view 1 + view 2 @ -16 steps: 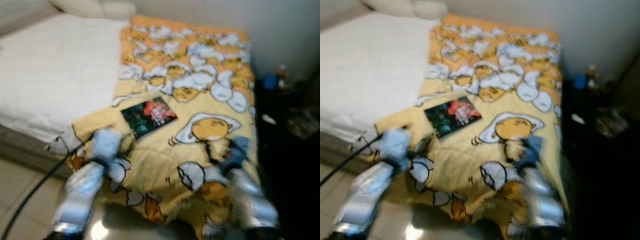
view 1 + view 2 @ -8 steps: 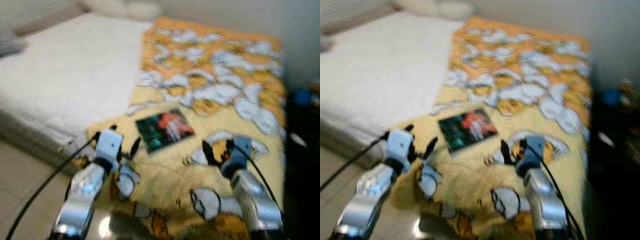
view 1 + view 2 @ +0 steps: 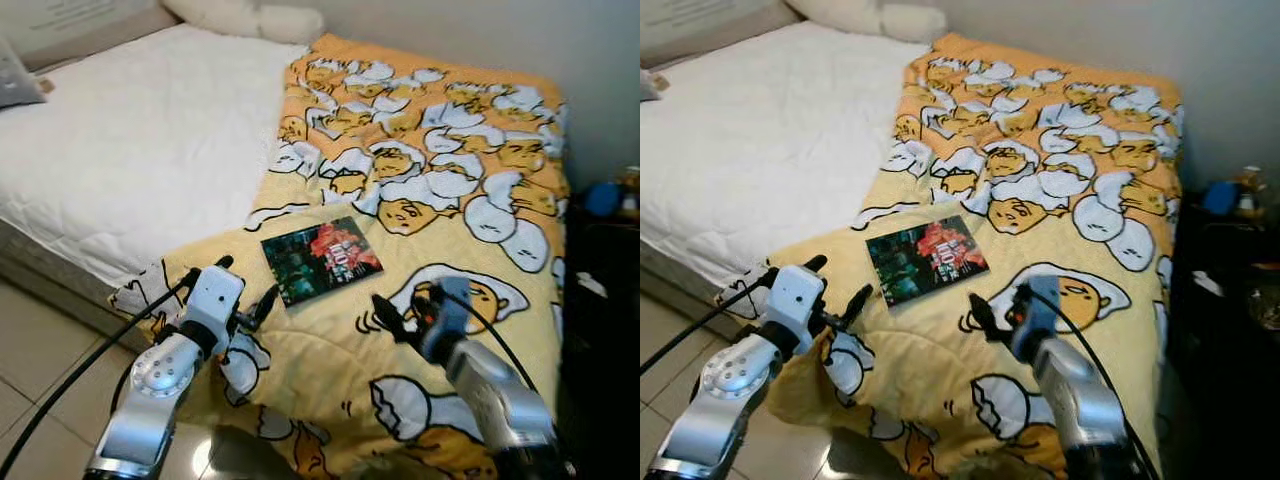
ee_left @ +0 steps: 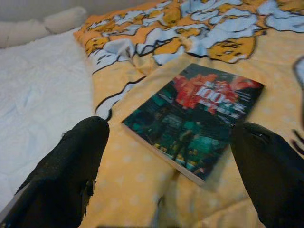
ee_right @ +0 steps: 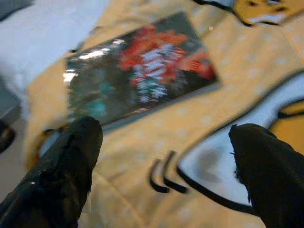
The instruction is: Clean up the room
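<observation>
A bed fills the room's near corner against a pale wall, its white quilted mattress (image 3: 130,160) bare on the robot's left and a yellow-and-orange blanket printed with white cartoon eggs (image 3: 440,170) spread over the right half and draped over the foot onto the beige tiled floor (image 3: 30,360). A thin glossy book with a dark green and red cover (image 3: 320,260) lies flat on the blanket near the foot of the bed, just right of the blanket's edge, its corners turned at an angle to the bed.

The left gripper (image 3: 245,290) hovers over the blanket's lower left edge, just short of the book's near corner, its two black fingers spread wide; in the left wrist view the book (image 4: 194,126) lies between and beyond the fingertips (image 4: 71,166), untouched. The right gripper (image 3: 405,320) hangs over a large egg figure to the right of the book, its fingers likewise apart; in the right wrist view the book (image 5: 142,71) sits ahead of the spread fingers (image 5: 71,161).

Black cables trail from both silver arms toward the floor. Cream pillows (image 3: 250,18) rest at the head of the bed, and a grey cushion corner (image 3: 15,80) pokes in at the far left. To the right of the bed a dark stand (image 3: 600,290) carries a blue object (image 3: 603,198) and small clutter too indistinct to name.
</observation>
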